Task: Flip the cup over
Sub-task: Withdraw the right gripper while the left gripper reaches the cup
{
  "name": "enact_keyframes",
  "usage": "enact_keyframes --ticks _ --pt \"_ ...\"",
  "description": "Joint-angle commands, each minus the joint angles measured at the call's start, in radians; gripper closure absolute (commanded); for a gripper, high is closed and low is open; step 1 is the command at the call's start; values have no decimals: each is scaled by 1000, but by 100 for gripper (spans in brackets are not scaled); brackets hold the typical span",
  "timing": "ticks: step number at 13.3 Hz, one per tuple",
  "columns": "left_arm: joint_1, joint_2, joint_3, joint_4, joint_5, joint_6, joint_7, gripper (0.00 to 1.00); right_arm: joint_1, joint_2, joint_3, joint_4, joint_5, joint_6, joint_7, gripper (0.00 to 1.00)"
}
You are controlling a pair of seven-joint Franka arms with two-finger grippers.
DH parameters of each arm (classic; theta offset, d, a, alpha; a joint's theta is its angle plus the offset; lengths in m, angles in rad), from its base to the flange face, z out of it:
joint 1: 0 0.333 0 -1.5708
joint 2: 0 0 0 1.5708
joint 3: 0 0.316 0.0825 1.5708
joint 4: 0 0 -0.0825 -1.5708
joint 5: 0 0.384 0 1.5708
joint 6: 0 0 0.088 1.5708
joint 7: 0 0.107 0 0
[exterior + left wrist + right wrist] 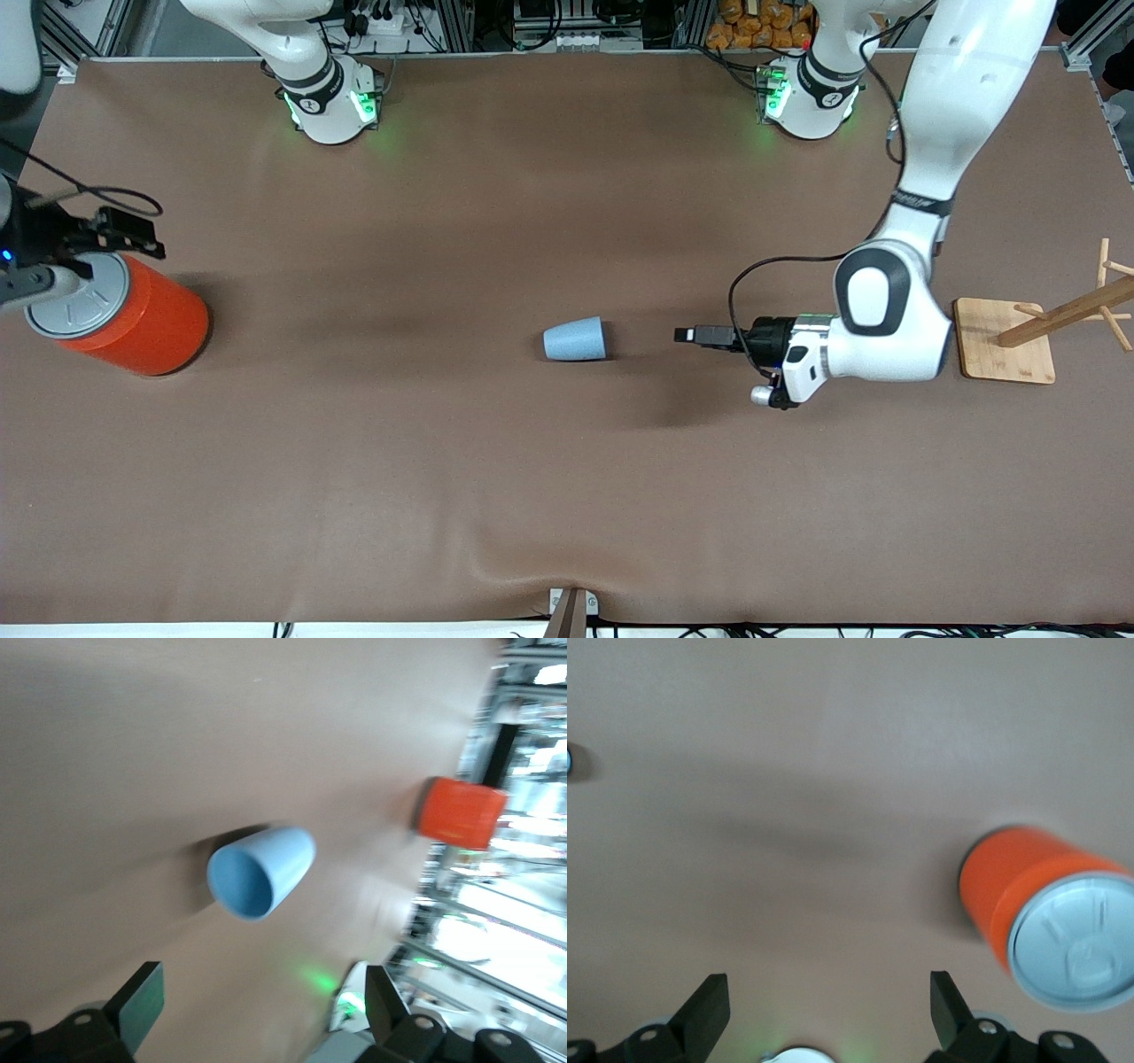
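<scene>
The light-blue cup [574, 339] lies on its side at the middle of the table, its open mouth toward the left arm's end. In the left wrist view the cup [261, 870] shows its mouth facing my left gripper [261, 992]. My left gripper [689, 335] is higher than the cup and a short gap from its mouth, open and empty. My right gripper [49, 266] is moving at the right arm's end of the table, by the orange can. In its wrist view the right gripper [828, 992] is open and empty.
A large orange can [124, 312] with a grey lid stands at the right arm's end; it also shows in the right wrist view [1045, 921] and the left wrist view [461, 811]. A wooden rack on a square base [1005, 341] stands at the left arm's end.
</scene>
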Motion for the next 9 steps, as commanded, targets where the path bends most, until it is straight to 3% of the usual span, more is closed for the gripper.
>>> enact_keyframes --ticks 1,4,7,9 --pt "-31 76 -7 11 -161 20 143 0 -13 -76 -9 -40 17 -25 80 0" --pt "-86 79 -7 7 -224 100 143 0 -5 -84 -52 -11 12 -38 80 0" --pt "-175 85 -7 6 -336 199 143 0 -5 -80 -49 23 -21 -46 94 0" --pt "-178 93 -7 7 -339 212 143 0 -2 -80 -46 31 -23 -74 186 0"
